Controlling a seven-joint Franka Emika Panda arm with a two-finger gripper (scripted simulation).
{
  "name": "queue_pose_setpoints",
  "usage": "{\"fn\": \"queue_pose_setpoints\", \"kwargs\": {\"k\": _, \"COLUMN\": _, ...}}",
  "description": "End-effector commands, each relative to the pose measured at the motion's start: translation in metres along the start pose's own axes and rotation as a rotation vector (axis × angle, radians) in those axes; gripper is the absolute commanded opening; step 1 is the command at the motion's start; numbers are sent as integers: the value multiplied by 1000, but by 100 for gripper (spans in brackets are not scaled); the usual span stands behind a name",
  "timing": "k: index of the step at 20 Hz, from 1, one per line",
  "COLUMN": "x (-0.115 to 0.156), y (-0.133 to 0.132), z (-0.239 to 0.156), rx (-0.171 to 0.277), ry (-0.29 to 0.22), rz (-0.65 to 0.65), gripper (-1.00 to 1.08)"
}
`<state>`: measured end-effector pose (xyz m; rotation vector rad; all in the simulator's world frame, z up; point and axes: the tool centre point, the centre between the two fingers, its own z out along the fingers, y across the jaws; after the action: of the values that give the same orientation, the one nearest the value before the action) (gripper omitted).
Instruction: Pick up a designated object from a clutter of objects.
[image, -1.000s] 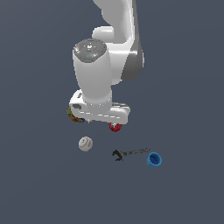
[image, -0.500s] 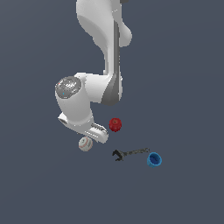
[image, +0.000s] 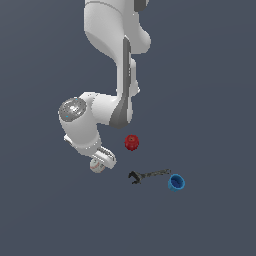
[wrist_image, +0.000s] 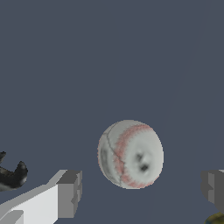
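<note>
In the exterior view the gripper (image: 101, 161) hangs low under the bent white arm (image: 107, 60), right over the ball (image: 97, 166), which peeks out white from beneath the hand and lies on the dark floor (image: 210, 100); from here I cannot tell how the jaws stand. The red knob (image: 131, 143) sits near, toward the exterior view's right of the hand and apart from it. The wrench (image: 147, 175) lies further toward the exterior view's right, its open dark head pointing toward the ball, its other end touching or just beside the blue cup (image: 176, 182). In the wrist view the gripper (wrist_image: 142, 192) is spread wide, one grey fingertip (wrist_image: 70, 193) on each side of the ball (wrist_image: 130, 154) with floor showing between each pad and the ball, so nothing is grasped. The ball is white with faded red stitch lines curving around it and two dark specks on its face. A dark wrench end (wrist_image: 12, 174) shows at the edge of the picture beside one finger, and a sliver of an olive can (wrist_image: 216, 218) shows in the corner by the other finger.
</note>
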<state>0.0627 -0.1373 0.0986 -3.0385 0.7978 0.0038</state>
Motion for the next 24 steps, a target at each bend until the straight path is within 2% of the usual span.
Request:
{"fn": "queue_pose_setpoints", "kwargs": {"k": 1, "x": 0, "y": 0, "z": 0, "rx": 0, "ry": 1, "rz": 0, "gripper": 100}}
{"fn": "queue_pose_setpoints", "kwargs": {"k": 12, "x": 0, "y": 0, "z": 44, "rx": 0, "ry": 2, "rz": 3, "gripper": 100}}
{"fn": "queue_pose_setpoints", "kwargs": {"k": 17, "x": 1, "y": 0, "z": 51, "rx": 0, "ry": 2, "rz": 4, "gripper": 100}}
{"fn": "queue_pose_setpoints", "kwargs": {"k": 18, "x": 1, "y": 0, "z": 51, "rx": 0, "ry": 2, "rz": 4, "gripper": -100}}
{"fn": "queue_pose_setpoints", "kwargs": {"k": 24, "x": 1, "y": 0, "z": 51, "rx": 0, "ry": 2, "rz": 4, "gripper": -100}}
